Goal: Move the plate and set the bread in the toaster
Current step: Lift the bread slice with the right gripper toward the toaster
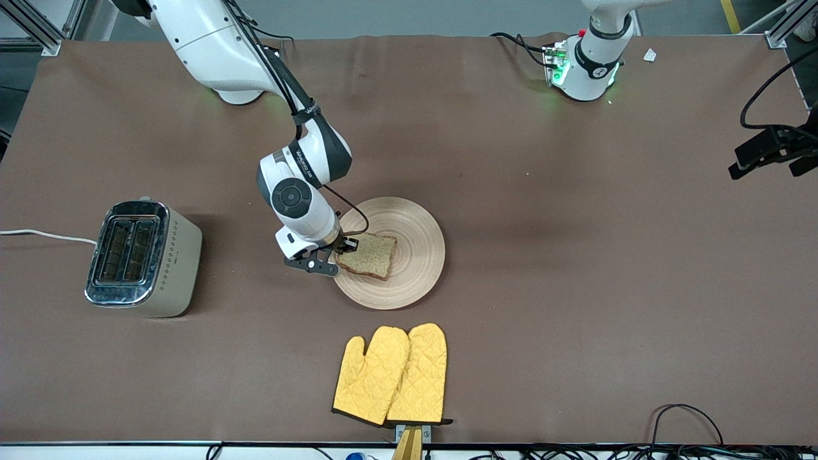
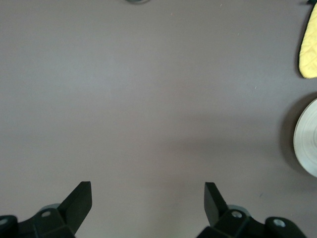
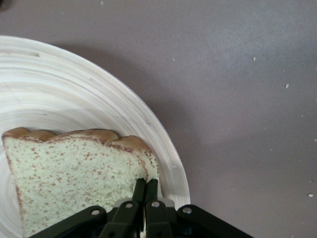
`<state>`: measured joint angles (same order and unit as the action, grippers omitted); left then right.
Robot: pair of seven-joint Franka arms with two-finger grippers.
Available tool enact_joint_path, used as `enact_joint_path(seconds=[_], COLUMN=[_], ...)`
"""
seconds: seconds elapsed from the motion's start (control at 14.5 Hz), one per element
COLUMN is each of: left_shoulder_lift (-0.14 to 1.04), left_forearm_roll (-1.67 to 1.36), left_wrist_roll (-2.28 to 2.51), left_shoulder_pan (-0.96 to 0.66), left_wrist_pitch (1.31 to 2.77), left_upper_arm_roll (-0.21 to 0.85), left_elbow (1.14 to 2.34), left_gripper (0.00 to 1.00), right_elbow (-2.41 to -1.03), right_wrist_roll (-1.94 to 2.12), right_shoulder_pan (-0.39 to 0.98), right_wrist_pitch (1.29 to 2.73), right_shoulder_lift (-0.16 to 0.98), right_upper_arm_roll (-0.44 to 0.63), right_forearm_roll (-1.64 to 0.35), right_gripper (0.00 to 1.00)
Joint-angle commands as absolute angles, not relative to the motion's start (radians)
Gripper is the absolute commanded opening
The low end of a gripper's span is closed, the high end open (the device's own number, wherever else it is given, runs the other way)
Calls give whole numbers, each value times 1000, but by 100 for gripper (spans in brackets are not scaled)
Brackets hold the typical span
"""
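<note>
The round light-wood plate (image 1: 415,236) lies mid-table with the brown bread slice (image 1: 369,255) flat on it. My right gripper (image 1: 342,246) is down at the slice's edge toward the right arm's end of the table. In the right wrist view the right gripper (image 3: 146,181) is shut on the crust edge of the bread (image 3: 74,168) above the plate's rim (image 3: 168,148). The cream toaster (image 1: 144,259) stands toward the right arm's end, its slots empty. My left gripper (image 1: 767,169) waits high over the left arm's end, open and empty (image 2: 148,184).
A pair of yellow oven mitts (image 1: 393,374) lies nearer the front camera than the plate; one mitt (image 2: 309,44) and the plate's rim (image 2: 309,144) show in the left wrist view. The toaster's white cord (image 1: 45,235) runs off the table's end.
</note>
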<state>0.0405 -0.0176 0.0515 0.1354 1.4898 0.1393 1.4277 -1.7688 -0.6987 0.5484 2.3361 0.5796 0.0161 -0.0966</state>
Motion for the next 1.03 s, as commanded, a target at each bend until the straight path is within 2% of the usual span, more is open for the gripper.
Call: enact_joint_path(seconds=[0.0, 0.21, 0.48, 0.96], left_shoulder_lift=[-43, -37, -12, -17], left_forearm_roll=[2, 2, 2, -6], left_wrist_roll=[43, 44, 43, 44], left_shoulder_pan=[110, 115, 115, 118], left_wrist_pitch=[1488, 1486, 1500, 1496], left_upper_arm_roll=[120, 123, 124, 126], left_elbow=[1531, 1526, 1523, 1497], left_gripper=[100, 100, 100, 100], right_elbow=[-1616, -1456, -1324, -1266], right_wrist_roll=[-721, -716, -701, -545], right_shoulder_pan=[538, 538, 537, 520], right_wrist_pitch=[2150, 1909, 1650, 1425], right_shoulder_lift=[589, 586, 572, 575], right_upper_arm_roll=[21, 46, 60, 107], right_forearm_roll=[-98, -72, 147, 593], right_gripper=[3, 2, 1, 1])
